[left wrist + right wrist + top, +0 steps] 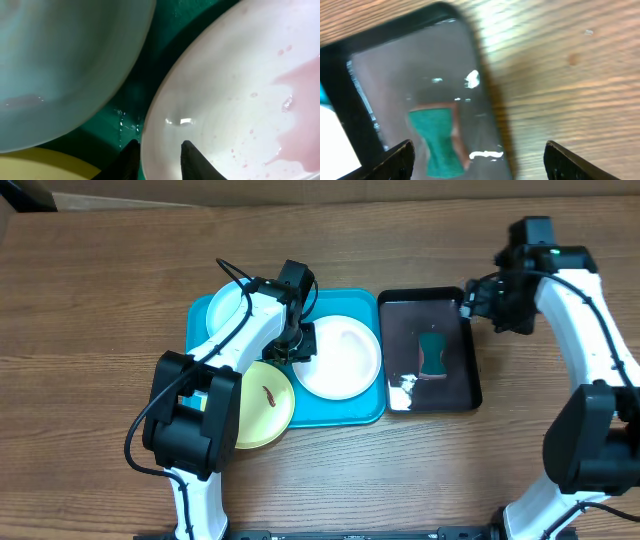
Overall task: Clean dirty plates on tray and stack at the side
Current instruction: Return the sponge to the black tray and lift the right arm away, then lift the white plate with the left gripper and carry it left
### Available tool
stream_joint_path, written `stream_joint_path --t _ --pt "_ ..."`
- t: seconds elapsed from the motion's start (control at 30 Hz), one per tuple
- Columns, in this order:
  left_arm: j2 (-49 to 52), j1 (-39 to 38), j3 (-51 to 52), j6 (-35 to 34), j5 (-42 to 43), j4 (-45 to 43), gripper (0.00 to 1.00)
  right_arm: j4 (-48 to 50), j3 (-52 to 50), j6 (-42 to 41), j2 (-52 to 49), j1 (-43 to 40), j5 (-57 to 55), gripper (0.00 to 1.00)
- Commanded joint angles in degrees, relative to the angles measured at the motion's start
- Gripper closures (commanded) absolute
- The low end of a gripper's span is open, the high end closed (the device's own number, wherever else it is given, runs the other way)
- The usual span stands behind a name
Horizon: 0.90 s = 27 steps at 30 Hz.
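Closing on rim of round white plastic plate [235,90], left gripper [157,155] narrowed | plate on large turquoise rectangular plastic tray [372,412], beside light cyan plate [225,305] and yellow-green plate [262,405] | right gripper [480,160] wide apart, empty, over edge of glossy black tray [472,395]

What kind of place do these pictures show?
Probably a robotics lab's dishwashing test bench: robot arms at a wooden table, a white plate on a turquoise tray, a sponge in a black tray.

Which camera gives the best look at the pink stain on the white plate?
Left wrist: the pink stain spreads over the right of the white plate close up, speckles included. Overhead shows the plate from above, but the stain is washed out. Right wrist shows none of it, only the black tray and sponge.
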<state>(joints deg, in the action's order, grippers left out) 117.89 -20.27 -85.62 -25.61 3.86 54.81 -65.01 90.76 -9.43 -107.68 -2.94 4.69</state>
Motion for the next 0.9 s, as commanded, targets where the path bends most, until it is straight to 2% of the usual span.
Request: stream_joint_path --t 0.0,0.1,0.17,0.33,0.47,0.53,0.87 --pt "-0.1 -0.3 0.9 -1.3 -1.7 -0.3 0.75 -0.7 1.1 -0.6 0.6 -1.9 0.6 0.16" --pt "-0.1 -0.4 1.4 -1.5 -1.7 -0.7 0.82 -0.9 1.1 -0.6 0.6 -2.5 0.5 0.11" --pt "-0.1 -0.4 2.0 -1.5 -1.7 -1.4 0.81 -0.9 1.1 -0.6 0.6 -2.6 0.5 0.0" --pt "-0.1 -0.4 3.2 -1.5 -1.4 -1.9 0.8 -0.9 1.1 -0.6 0.6 -2.6 0.5 0.0" --pt "-0.2 -0.3 2.8 -1.4 0.0 -2.1 0.95 -0.9 1.1 -0.6 0.6 -2.6 0.5 0.0" --pt "-0.2 0.0 1.7 -0.8 1.7 -1.5 0.96 -0.9 1.1 -0.6 0.6 -2.6 0.5 0.0" --pt "-0.3 3.1 -18.3 3.0 1.2 12.1 0.96 -0.9 1.1 -0.6 0.6 -2.6 0.5 0.0"
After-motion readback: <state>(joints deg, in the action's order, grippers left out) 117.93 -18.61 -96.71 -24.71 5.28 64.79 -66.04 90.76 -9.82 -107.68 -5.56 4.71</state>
